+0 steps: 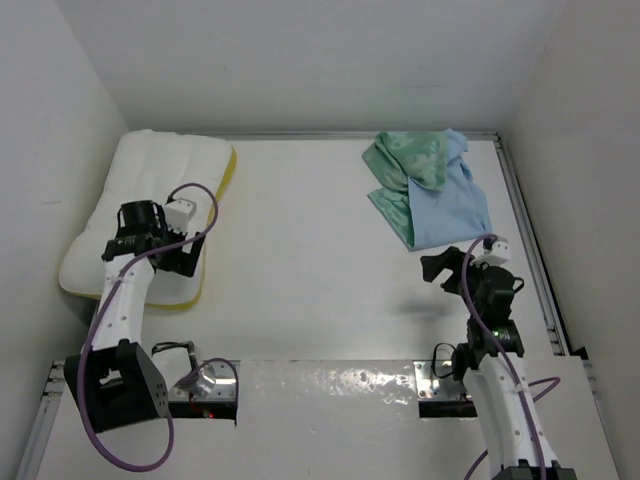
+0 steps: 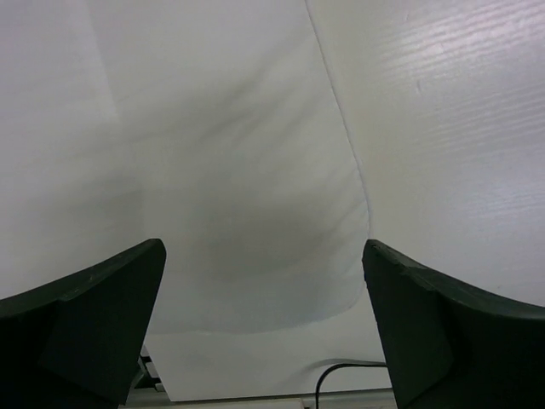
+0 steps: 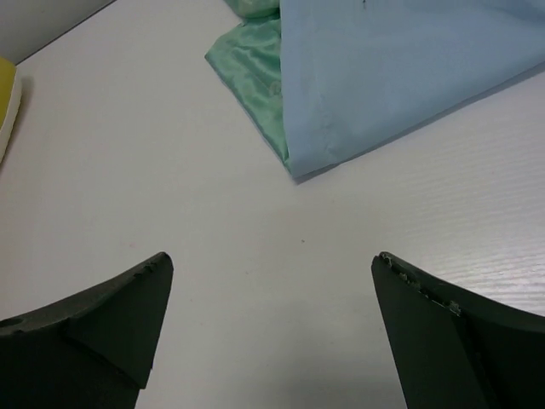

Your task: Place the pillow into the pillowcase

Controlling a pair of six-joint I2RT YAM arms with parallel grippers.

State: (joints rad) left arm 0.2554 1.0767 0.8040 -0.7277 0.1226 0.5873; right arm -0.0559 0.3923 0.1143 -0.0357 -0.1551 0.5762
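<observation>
The white pillow (image 1: 150, 200) with a yellow side band lies at the far left of the table. My left gripper (image 1: 183, 262) hovers over its near right part, open and empty. In the left wrist view the pillow (image 2: 230, 170) fills the space between the open fingers of the gripper (image 2: 262, 264). The pillowcase (image 1: 430, 185) lies crumpled at the far right, sea-green side at the back and left, light blue side on top. My right gripper (image 1: 440, 268) is open and empty just short of its near corner. In the right wrist view the pillowcase (image 3: 400, 68) lies beyond the gripper (image 3: 272, 260).
White walls close the table (image 1: 300, 250) on the left, back and right. A metal rail (image 1: 530, 250) runs along the right side. The arm bases and a shiny plate (image 1: 330, 385) sit at the near edge. The pillow's yellow edge (image 3: 7, 102) shows at far left in the right wrist view.
</observation>
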